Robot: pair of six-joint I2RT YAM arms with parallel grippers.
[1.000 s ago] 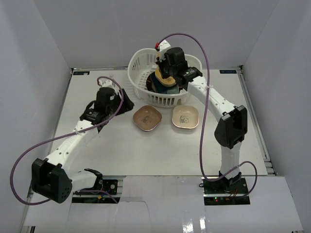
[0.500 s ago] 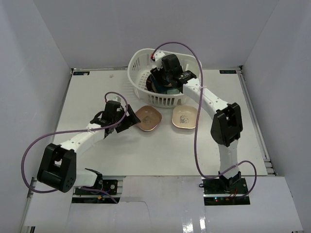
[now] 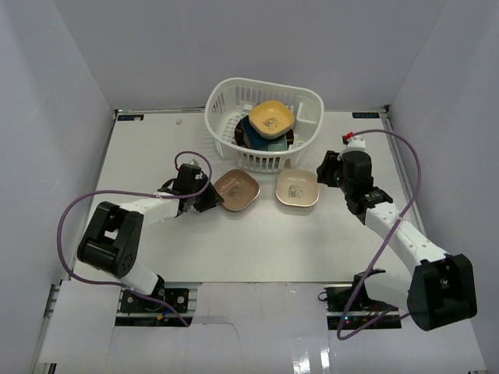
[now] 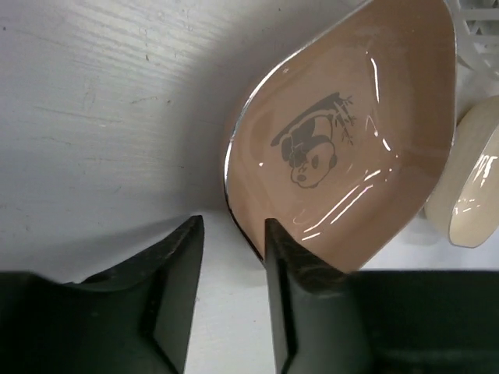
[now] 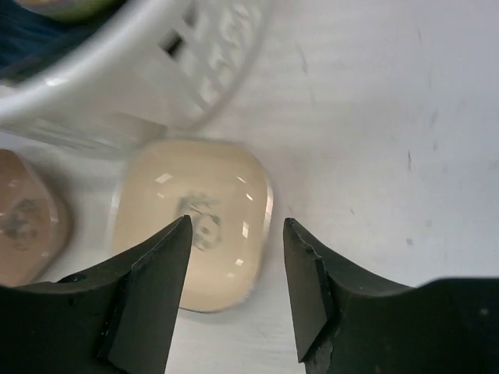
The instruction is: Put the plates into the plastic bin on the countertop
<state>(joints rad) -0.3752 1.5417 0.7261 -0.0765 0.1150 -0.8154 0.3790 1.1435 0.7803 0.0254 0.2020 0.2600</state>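
A brown plate and a beige plate lie side by side on the countertop, in front of the plastic bin. In the bin a yellow plate tops a dark blue plate and other dishes. My left gripper is open at the brown plate's left edge. In the left wrist view the left gripper straddles the rim of the brown plate, with a gap left. My right gripper is open just right of the beige plate. The right gripper hangs over the right rim of the beige plate.
White walls stand close on three sides. The bin's slotted wall lies just beyond the beige plate, and the brown plate sits to its left. The beige plate is close beside the brown one. Purple cables loop from both arms.
The right arm has come out of the bin, leaving the yellow plate on the stack, and swung down beside the beige plate. The left gripper has come down onto the brown plate's rim.
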